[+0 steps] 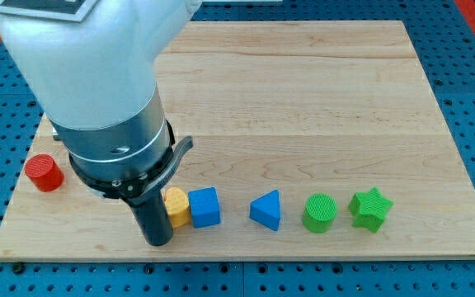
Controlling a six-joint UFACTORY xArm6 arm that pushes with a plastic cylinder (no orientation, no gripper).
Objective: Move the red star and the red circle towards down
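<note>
The red circle (44, 173) is a short red cylinder near the board's left edge, at the view's lower left. No red star shows; the arm may hide it. My tip (158, 242) rests on the board near the bottom edge, right of the red circle and touching or just left of the yellow block (176, 206). The arm's white and dark body (110, 107) covers the upper left of the board.
A row of blocks lies along the view's bottom: a partly hidden yellow block, a blue cube (205, 207), a blue triangle (267, 210), a green cylinder (319, 214), a green star (370, 208). The wooden board (320, 99) sits on a blue pegboard.
</note>
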